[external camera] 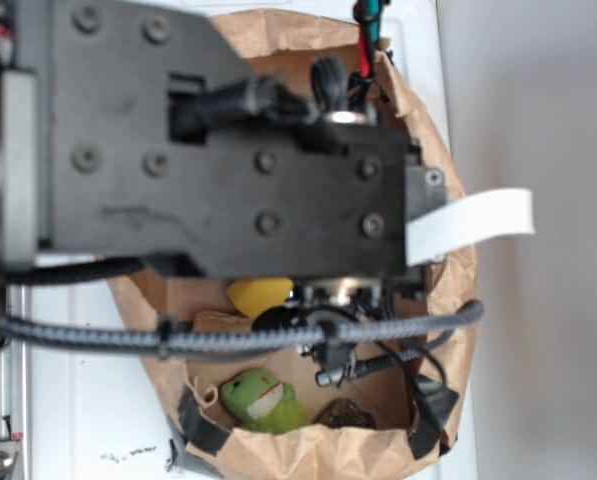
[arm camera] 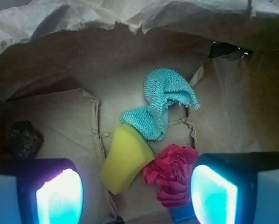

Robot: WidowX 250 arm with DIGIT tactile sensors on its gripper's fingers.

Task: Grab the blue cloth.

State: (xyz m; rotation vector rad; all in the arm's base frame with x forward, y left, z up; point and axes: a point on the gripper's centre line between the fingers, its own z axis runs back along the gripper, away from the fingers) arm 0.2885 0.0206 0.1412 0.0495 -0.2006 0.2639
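The blue cloth [arm camera: 159, 103] is a pale teal knitted rag lying crumpled on the brown paper floor of the bag, in the middle of the wrist view. My gripper [arm camera: 137, 196] hangs above the bag floor, nearer to me than the cloth, with its jaws wide apart and nothing between them. Its two glowing pads [arm camera: 60, 198] frame the bottom corners. The yellow sponge [arm camera: 125, 158] and the red ruffled cloth [arm camera: 174, 173] lie between the pads, below the blue cloth. In the exterior view the arm hides the blue cloth and the gripper's fingers.
Crumpled paper bag walls [arm camera: 130, 18] surround everything. A dark lumpy object [arm camera: 22, 139] sits at left. A deep-blue block [arm camera: 182, 213] peeks from under the red cloth. In the exterior view a green frog toy [external camera: 263, 398] lies near the bag's front wall [external camera: 318, 450].
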